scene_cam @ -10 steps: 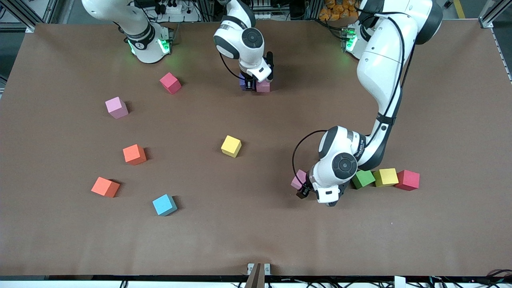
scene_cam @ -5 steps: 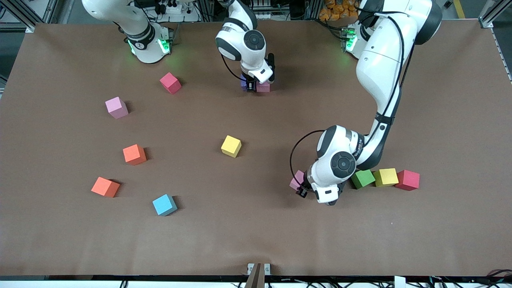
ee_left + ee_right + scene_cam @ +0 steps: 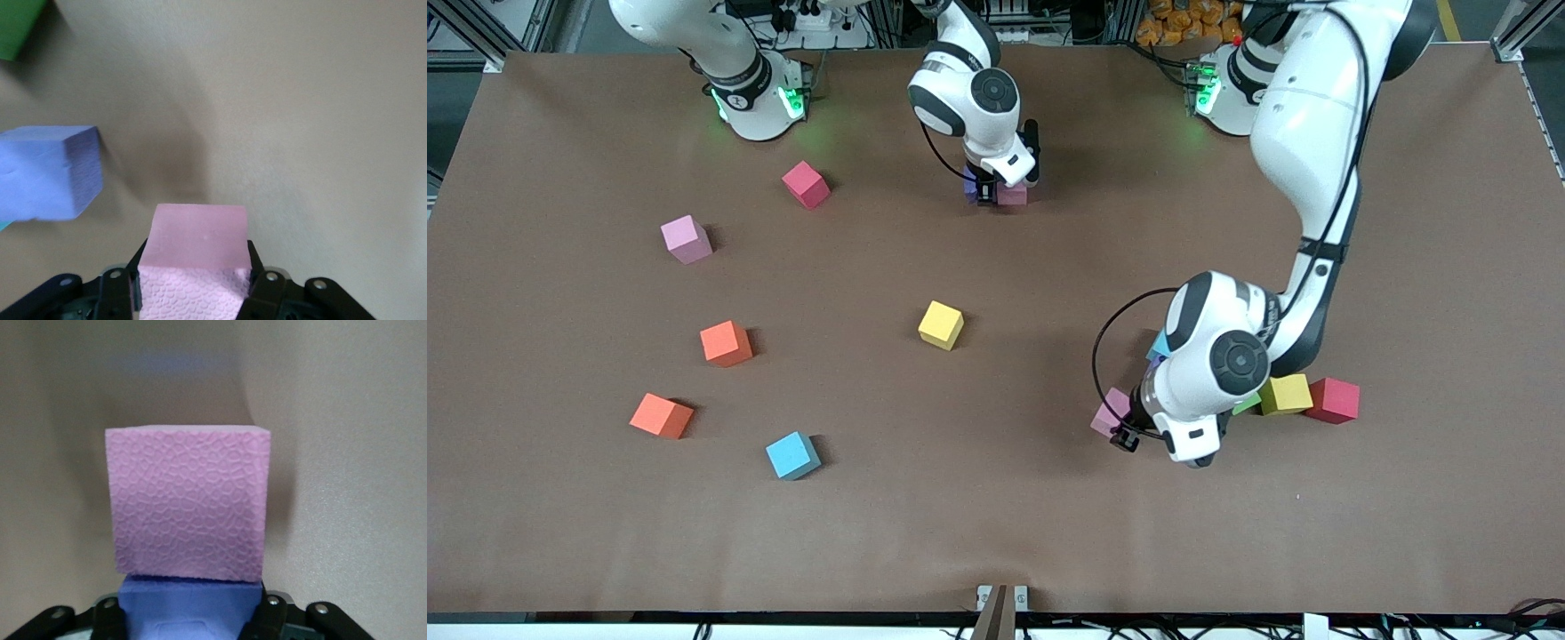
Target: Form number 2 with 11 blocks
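Note:
My left gripper (image 3: 1128, 428) is shut on a pink block (image 3: 197, 257), low over the table beside a row of blocks: green (image 3: 1247, 405), mostly under the arm, and yellow (image 3: 1285, 394). A purple block (image 3: 47, 173) and a sky-blue one (image 3: 1159, 345) lie just farther from the front camera. Between the bases, my right gripper (image 3: 987, 190) is down at the table, its fingers against the sides of a purple block (image 3: 190, 607) that touches a pink block (image 3: 190, 503). Loose blocks lie toward the right arm's end: pink (image 3: 687, 239), two orange (image 3: 727, 343) (image 3: 662, 415), sky-blue (image 3: 792, 455), yellow (image 3: 941, 324).
A crimson-red cube (image 3: 807, 184) lies near the right arm's base, another (image 3: 1334, 400) ends the row beside the yellow block. The brown table (image 3: 996, 533) stretches bare toward the front camera. A small bracket (image 3: 1000, 597) sits at its front edge.
My left gripper has shut on the pink block and carried it a little toward the left arm's end. That arm now hides most of the green block. The right arm has barely moved.

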Tool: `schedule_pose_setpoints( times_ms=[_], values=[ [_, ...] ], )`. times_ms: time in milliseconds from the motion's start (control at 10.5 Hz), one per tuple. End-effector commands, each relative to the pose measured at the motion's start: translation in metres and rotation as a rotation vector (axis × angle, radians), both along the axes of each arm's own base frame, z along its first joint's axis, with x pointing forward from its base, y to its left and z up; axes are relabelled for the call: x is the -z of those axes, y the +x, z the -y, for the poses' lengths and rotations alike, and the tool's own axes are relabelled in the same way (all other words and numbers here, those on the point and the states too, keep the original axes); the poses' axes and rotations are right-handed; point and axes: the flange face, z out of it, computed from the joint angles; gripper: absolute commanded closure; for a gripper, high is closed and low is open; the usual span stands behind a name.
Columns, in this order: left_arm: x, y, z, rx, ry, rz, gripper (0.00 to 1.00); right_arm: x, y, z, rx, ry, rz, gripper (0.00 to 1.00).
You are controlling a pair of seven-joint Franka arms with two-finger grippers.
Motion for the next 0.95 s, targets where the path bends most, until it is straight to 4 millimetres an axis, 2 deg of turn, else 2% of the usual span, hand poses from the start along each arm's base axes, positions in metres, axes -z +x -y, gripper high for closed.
schedule_pose_setpoints(
  times_ms=[0,190,381,667,857],
  values=[
    [-0.030,-0.038,-0.018,-0.007,0.007,-0.041,0.80,-0.001,0.001,-0.006,0.015,0.007,0.004,0.00],
    [-0.041,-0.072,-0.017,-0.002,0.000,-0.072,0.80,-0.004,0.001,-0.005,0.014,0.004,0.004,0.00],
    [-0.043,-0.106,-0.014,-0.010,-0.023,-0.119,0.82,-0.011,0.001,-0.004,0.012,0.001,0.003,0.00],
    [-0.026,-0.155,-0.001,-0.005,-0.041,-0.097,0.83,-0.030,0.005,0.001,0.012,-0.023,-0.009,0.00],
    [-0.013,-0.172,0.010,-0.010,-0.052,-0.086,0.83,-0.037,0.006,0.002,0.011,-0.024,-0.009,0.00]
  ],
)
